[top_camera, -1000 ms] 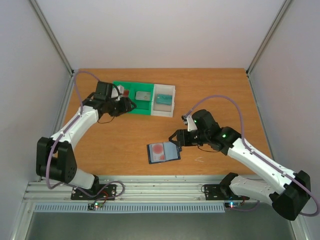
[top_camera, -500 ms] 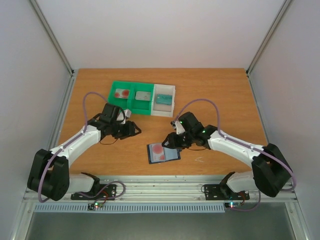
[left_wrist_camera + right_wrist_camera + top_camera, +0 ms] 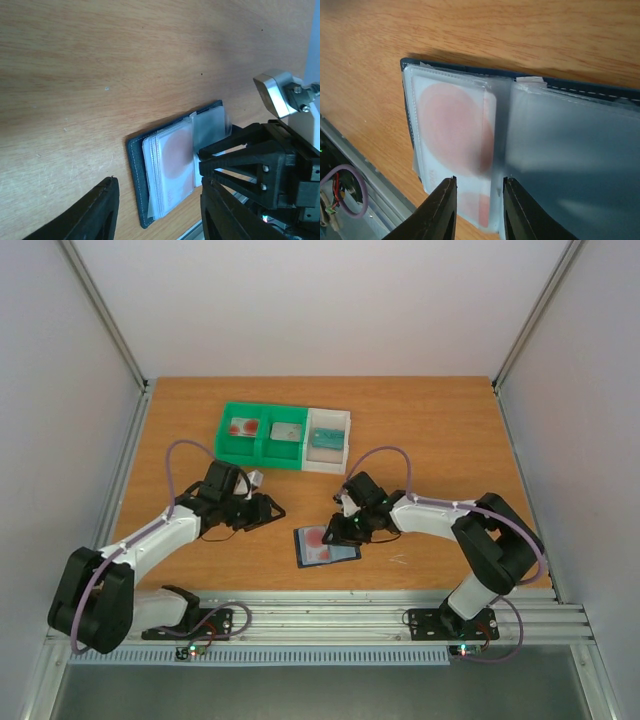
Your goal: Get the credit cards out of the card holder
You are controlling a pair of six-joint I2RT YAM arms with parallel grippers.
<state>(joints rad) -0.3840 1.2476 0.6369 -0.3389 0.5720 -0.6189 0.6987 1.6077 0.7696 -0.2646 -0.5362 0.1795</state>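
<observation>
The right end effector (image 3: 341,532) hangs over the open holder (image 3: 335,555), jaws narrow astride an edge of the card (image 3: 450,130); whether it grips is unclear. The left end effector (image 3: 275,510), open, is farther off, to the holder's left.

The card holder (image 3: 165,175) lies open, the right tool (image 3: 202,162) at its edge.
</observation>
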